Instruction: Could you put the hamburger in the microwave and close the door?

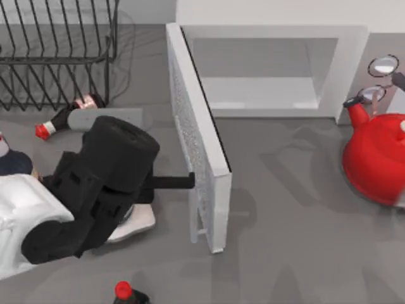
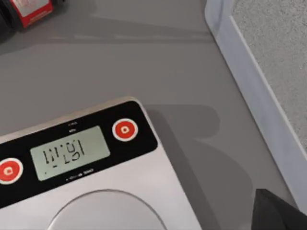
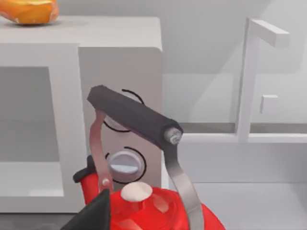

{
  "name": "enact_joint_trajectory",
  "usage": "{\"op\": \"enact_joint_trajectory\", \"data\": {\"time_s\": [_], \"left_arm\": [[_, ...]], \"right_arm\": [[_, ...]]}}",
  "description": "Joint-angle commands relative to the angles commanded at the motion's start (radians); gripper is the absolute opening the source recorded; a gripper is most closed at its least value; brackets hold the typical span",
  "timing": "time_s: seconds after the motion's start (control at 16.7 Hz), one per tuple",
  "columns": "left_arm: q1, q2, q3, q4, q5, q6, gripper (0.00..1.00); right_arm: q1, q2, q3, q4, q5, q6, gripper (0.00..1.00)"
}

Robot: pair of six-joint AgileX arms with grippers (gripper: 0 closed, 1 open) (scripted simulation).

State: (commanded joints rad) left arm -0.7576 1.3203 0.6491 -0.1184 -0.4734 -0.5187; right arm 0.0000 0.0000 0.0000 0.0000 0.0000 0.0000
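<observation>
Microwave (image 1: 345,63) sat at the back of the table, and its door (image 1: 201,149) stood swung wide open, sticking out toward the front with its long side running from back to front. My left gripper (image 1: 190,182) was pressed right up to the outer mesh face of the door, near its free end, reaching in from the left. I could not tell if its fingers were spread or closed, because they looked like one dark bar from above. Under my left arm lay a silver kitchen scale (image 2: 91,182), just beside the door. The inside of the oven looked bare. An orange-brown thing (image 3: 29,10) sat on top of the oven, maybe the hamburger, but I could not be sure. A red kettle (image 1: 378,158) stood on the right, close to the dials, and my right arm was near it. A wire rack (image 1: 57,50) stood at the back left. I think the door still had to stay open until the food went in.
</observation>
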Motion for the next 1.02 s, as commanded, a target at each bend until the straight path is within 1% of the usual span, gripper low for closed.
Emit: {"op": "enact_joint_trajectory", "data": {"time_s": [0.48,0.78,1.02], "left_arm": [[-0.174,0.176,0.145,-0.029,-0.113,-0.133,0.0],[-0.179,0.181,0.152,-0.032,-0.116,-0.139,0.0],[-0.229,0.27,0.253,-0.072,-0.15,-0.186,0.0]], "right_arm": [[0.0,0.0,0.0,0.0,0.0,0.0,1.0],[0.0,0.0,0.0,0.0,0.0,0.0,1.0],[0.0,0.0,0.0,0.0,0.0,0.0,1.0]]}}
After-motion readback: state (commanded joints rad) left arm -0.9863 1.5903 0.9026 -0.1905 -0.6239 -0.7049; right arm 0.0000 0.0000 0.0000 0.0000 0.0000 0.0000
